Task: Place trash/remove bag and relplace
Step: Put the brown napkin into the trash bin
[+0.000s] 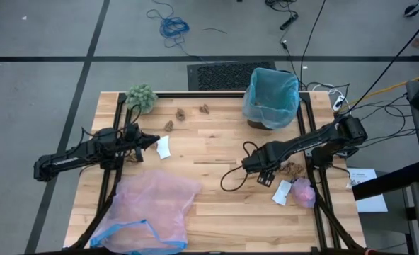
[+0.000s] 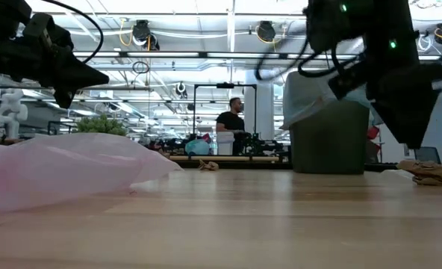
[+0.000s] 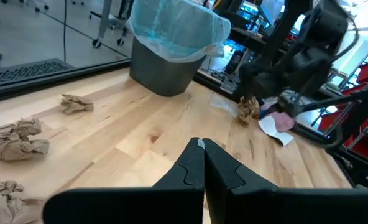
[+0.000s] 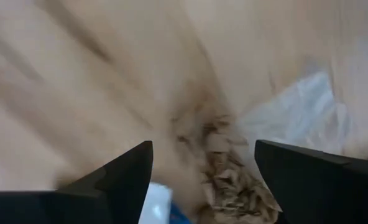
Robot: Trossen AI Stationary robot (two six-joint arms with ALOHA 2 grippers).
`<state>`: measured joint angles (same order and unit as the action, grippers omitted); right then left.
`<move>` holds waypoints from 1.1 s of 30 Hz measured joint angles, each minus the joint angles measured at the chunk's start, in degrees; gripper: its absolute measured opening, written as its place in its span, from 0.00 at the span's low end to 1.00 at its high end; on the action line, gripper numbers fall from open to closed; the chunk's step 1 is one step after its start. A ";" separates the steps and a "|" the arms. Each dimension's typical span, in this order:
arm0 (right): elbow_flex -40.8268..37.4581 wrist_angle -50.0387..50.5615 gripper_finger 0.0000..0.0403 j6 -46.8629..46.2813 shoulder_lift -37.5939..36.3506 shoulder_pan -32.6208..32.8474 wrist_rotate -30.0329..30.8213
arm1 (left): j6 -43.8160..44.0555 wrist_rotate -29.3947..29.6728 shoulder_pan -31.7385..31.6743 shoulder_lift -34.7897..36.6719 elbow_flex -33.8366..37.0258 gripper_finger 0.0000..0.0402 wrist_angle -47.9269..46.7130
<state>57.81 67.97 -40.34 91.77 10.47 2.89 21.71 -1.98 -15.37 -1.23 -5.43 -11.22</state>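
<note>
Overhead view, table centre taken as the clock centre. Dark grey bin [image 1: 260, 119] stands at about 1 o'clock, lined with the light-blue bag [image 1: 272, 91], whose rim is folded over the bin's edge; bag open, contents cannot be made out.

Right gripper [image 1: 260, 174] sits at roughly 4 o'clock, low over the wood, fingers spread wide and holding nothing — right wrist view shows a brown crumpled scrap [image 4: 224, 165] lying on the table between the two fingers, not clamped. Just beside the gripper on its outer side: that brown scrap [image 1: 292, 169], a white paper piece [image 1: 282, 192] and the pink wad [image 1: 303, 192], grouped near the table's right edge at 4 o'clock.

Left gripper [image 1: 153, 141] at about 9 o'clock, fingers pressed together, empty. A white paper [image 1: 163, 147] lies just beside its tip. Three brown scraps [image 1: 180, 112] are strung between 11 and 12 o'clock, loose on the wood.

Fuzzy green ball [image 1: 141, 97] at the 10–11 o'clock corner. Translucent pink bag [image 1: 150, 211] with blue rim is spread flat at 7 o'clock.

Low view: a person [image 2: 230, 127] stands far back in the room.
</note>
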 joint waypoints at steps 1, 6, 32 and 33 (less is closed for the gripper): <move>-1.07 -0.39 0.68 -0.30 0.00 -0.06 0.22 | 0.00 0.00 0.00 0.01 0.00 0.00 -0.06; -5.82 -6.22 0.66 -0.67 -0.02 0.09 0.08 | -0.04 -0.02 0.02 -0.01 0.00 0.00 -0.07; 31.12 7.76 0.00 5.43 -0.06 -2.41 20.17 | -0.02 -0.01 0.00 -0.01 0.00 0.00 -0.22; 33.97 9.66 0.00 5.55 -0.04 -3.30 24.02 | -0.02 0.00 0.01 -0.01 0.00 0.00 -0.22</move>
<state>91.77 77.63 -34.80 91.72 7.17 26.91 21.69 -1.98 -15.36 -1.23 -5.43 -11.44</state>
